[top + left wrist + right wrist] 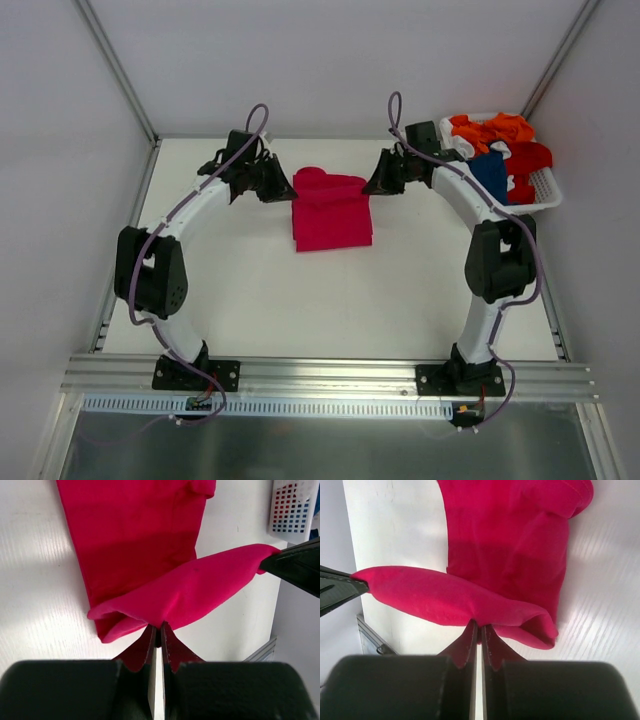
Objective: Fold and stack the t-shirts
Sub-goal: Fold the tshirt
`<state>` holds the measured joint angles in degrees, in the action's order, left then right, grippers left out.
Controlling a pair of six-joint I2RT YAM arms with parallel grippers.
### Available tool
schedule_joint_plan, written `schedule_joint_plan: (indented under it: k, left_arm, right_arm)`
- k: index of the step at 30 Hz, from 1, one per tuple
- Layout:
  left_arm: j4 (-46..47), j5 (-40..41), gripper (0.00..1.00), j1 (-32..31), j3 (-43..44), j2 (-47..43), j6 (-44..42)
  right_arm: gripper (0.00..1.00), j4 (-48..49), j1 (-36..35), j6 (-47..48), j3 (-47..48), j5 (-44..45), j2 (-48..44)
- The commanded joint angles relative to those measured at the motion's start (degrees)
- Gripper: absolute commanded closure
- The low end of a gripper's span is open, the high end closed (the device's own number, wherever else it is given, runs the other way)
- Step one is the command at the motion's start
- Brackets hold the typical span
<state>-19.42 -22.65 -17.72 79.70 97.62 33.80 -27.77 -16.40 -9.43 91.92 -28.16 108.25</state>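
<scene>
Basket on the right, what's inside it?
The basket holds an orange shirt, a red shirt and a blue shirt, all bunched up. Whatever lies beneath them is covered and cannot be seen.

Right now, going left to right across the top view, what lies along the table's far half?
Left end effector → crimson-pink cloth t-shirt → right end effector → white slatted plastic basket.

Your t-shirt (332,215) lies mid-counter (250,290), between your left tool (286,188) and right tool (374,185); the basket (546,190) of other t-shirts (495,135) sits in the far right corner.
</scene>
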Motion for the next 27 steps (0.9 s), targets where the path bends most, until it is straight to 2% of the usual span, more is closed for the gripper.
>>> schedule_joint_plan:
  k: [1, 11, 21, 25, 27]
  left_arm:
    - [-0.18, -1.87, 1.0, 1.28, 4.58, 4.4, -0.84]
    - [-0.18, -4.76, 1.0, 3.3, 15.82, 15.84, 0.21]
    - [-0.18, -3.62, 1.0, 5.23, 20.14, 20.85, 1.88]
    - [-0.09, -3.8, 1.0, 5.94, 22.42, 24.63, 2.67]
    - [0.08, -2.66, 1.0, 6.46, 22.78, 25.68, 2.76]
  right_arm:
    - [0.99, -1.67, 1.63, 1.61, 5.63, -2.86, 3.44]
    - [1.0, -1.5, 3.74, 5.3, 15.02, -4.71, 12.07]
    - [0.99, -1.06, 4.27, 3.72, 29.35, -8.4, 22.26]
    - [0.95, 0.78, 4.36, 2.76, 31.47, -10.41, 26.48]
    - [0.97, 3.59, 4.28, 2.32, 32.44, -11.91, 28.32]
